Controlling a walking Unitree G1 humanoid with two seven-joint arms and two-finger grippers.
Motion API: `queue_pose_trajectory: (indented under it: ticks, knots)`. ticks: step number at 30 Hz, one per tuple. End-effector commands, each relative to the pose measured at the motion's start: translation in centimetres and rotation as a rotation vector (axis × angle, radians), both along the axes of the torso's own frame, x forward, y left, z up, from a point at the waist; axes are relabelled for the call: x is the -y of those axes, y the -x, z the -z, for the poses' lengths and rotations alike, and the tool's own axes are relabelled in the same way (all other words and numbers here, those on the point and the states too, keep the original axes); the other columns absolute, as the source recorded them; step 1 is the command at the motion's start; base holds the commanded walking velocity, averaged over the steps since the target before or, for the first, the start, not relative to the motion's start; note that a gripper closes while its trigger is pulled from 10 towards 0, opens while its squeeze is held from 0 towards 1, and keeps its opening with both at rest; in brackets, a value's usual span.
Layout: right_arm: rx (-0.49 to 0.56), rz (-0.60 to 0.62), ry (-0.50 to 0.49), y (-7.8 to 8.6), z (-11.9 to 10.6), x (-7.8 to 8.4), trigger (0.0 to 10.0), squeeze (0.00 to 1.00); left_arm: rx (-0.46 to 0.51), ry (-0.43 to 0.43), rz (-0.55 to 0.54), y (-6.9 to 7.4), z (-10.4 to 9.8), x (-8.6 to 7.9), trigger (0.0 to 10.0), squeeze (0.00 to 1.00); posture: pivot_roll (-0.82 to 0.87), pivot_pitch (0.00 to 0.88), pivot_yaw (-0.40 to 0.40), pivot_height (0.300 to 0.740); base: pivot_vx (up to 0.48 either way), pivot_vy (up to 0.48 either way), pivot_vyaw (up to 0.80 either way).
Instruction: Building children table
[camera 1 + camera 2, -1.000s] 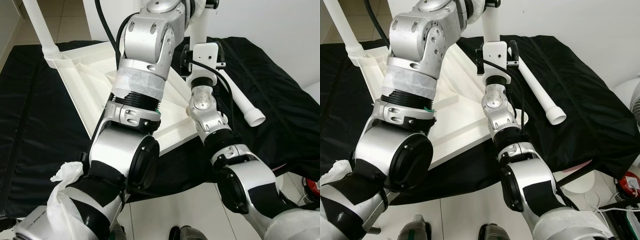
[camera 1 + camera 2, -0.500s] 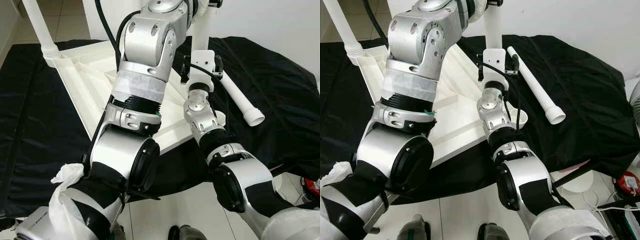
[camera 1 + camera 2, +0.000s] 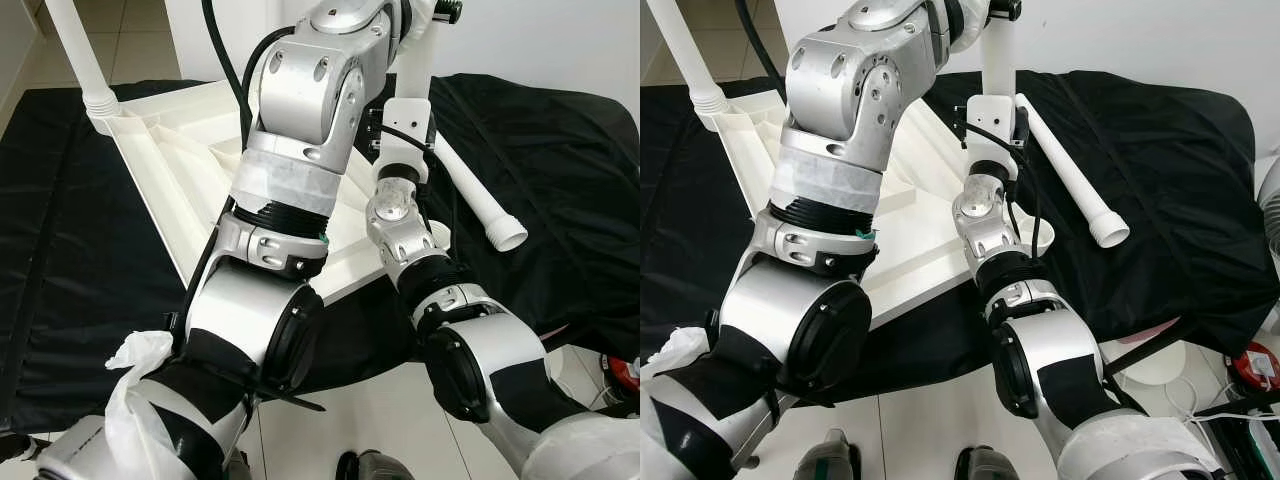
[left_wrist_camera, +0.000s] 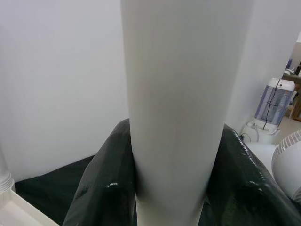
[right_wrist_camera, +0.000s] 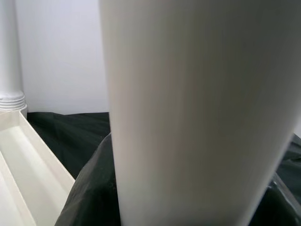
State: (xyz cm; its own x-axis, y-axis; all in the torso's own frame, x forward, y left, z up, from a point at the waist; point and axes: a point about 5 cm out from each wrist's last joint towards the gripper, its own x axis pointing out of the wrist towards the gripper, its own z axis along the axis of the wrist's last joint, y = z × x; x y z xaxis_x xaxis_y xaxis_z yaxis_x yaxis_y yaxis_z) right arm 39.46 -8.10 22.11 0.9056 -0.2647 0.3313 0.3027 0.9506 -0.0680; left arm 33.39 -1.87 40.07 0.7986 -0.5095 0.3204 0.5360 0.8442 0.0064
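The white table top (image 3: 175,165) lies upside down on black cloth (image 3: 70,250). One white leg (image 3: 72,50) stands in its far left corner. A second white leg (image 3: 998,55) is held upright at the near right corner. My left gripper (image 4: 174,188) reaches it from high up, and dark fingers (image 4: 103,188) hug both sides of the leg. My right gripper (image 5: 188,188) holds the same leg lower down, above its white wrist block (image 3: 405,115); its fingers (image 5: 89,197) flank the leg. A third leg (image 3: 1070,170) lies loose on the cloth to the right.
White wall stands close behind the cloth. A white fan (image 4: 287,169) and a white appliance (image 4: 273,108) sit to the right on the floor. A red-capped object (image 3: 1255,365) and cables lie at the lower right. Pale tiled floor (image 3: 370,420) runs along the near edge.
My left arm has shifted a little to the right and the upright leg's top has leaned right with it. My right forearm has drawn in leftward. The loose leg has stayed put.
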Motion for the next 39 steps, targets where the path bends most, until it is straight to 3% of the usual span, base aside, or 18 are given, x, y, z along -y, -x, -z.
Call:
queue_pose_trajectory:
  ticks: [1,3,5,6,10,11,12,14,18,21,22,25,28,31,33,39]
  knots:
    - [0.026,-0.029,-0.007,-0.1,-0.8,-0.6,10.0,0.0,0.085,-0.097,-0.032,0.6,0.1,1.0,10.0,0.0,0.1,0.0,-0.055,0.74,0.0,0.0,0.0]
    - [0.017,-0.06,-0.06,-0.1,-0.7,-0.8,10.0,0.0,0.181,-0.166,-0.031,1.1,0.2,1.3,10.0,0.0,0.1,0.0,-0.055,0.74,0.0,0.0,0.0]
    - [0.009,-0.087,-0.094,-0.1,-0.6,-1.0,10.0,0.0,0.154,-0.134,0.024,1.3,0.4,1.6,10.0,0.0,0.1,0.0,-0.055,0.74,0.0,0.0,0.0]
    - [-0.01,-0.144,-0.162,-0.1,-0.4,-1.4,10.0,0.0,0.125,-0.1,0.096,1.6,0.5,2.0,10.0,1.0,0.1,0.0,-0.056,0.74,0.0,0.0,0.0]
    - [-0.035,-0.184,-0.227,-0.1,-0.1,-1.7,10.0,0.0,0.166,-0.125,0.109,1.9,0.3,2.2,10.0,1.0,0.1,0.0,-0.056,0.74,0.0,0.0,0.0]
    - [-0.054,-0.212,-0.279,-0.2,0.2,-1.8,10.0,0.0,0.2,-0.14,0.096,2.1,0.2,2.2,10.0,0.0,0.1,0.0,-0.056,0.74,0.0,0.0,0.0]
    - [-0.054,-0.212,-0.279,-0.2,0.2,-1.8,10.0,0.0,0.2,-0.14,0.096,2.1,0.2,2.2,10.0,0.0,0.1,0.0,-0.056,0.74,0.0,0.0,0.0]
    - [-0.086,-0.257,-0.379,-0.2,0.7,-1.9,10.0,0.0,0.226,-0.113,0.098,2.3,0.0,2.1,10.0,0.0,0.1,0.0,-0.054,0.74,0.0,0.0,0.0]
    - [-0.089,-0.274,-0.417,-0.3,0.8,-1.8,10.0,0.0,0.23,-0.1,0.097,2.2,0.0,1.7,10.0,0.0,0.1,0.0,-0.054,0.74,0.0,0.0,0.0]
    - [-0.079,-0.27,-0.454,-0.4,0.7,-1.2,10.0,0.0,0.223,-0.092,0.084,1.9,0.2,0.9,10.0,0.0,0.09,0.0,-0.049,0.74,0.0,0.0,0.0]
    - [-0.066,-0.264,-0.464,-0.5,0.6,-0.4,10.0,0.0,0.205,-0.085,0.044,1.2,1.0,-0.4,10.0,0.0,0.09,0.0,-0.047,0.74,0.0,0.0,0.0]
    - [-0.062,-0.276,-0.465,-0.6,0.5,0.0,10.0,0.0,0.198,-0.086,0.022,0.9,1.6,-1.1,10.0,0.0,0.08,0.0,-0.041,0.74,0.0,0.0,0.0]
    - [-0.051,-0.301,-0.433,-0.5,0.5,0.7,10.0,0.0,0.18,-0.083,0.001,0.6,2.7,-2.2,10.0,0.0,0.08,0.0,-0.04,0.74,0.0,0.0,0.0]
    - [-0.041,-0.333,-0.319,-0.2,0.8,1.8,10.0,0.0,0.14,-0.112,-0.052,-0.1,4.6,-3.6,10.0,0.0,0.07,0.0,-0.04,0.74,0.0,0.0,0.0]
    - [-0.041,-0.333,-0.319,-0.2,0.8,1.8,10.0,0.0,0.14,-0.112,-0.052,-0.1,4.6,-3.6,10.0,0.0,0.07,0.0,-0.04,0.74,0.0,0.0,0.0]
    - [-0.058,-0.378,-0.16,0.7,1.9,4.0,10.0,0.0,0.079,-0.152,-0.114,-1.1,7.7,-5.6,10.0,0.0,0.06,0.0,-0.04,0.74,0.0,0.0,0.0]
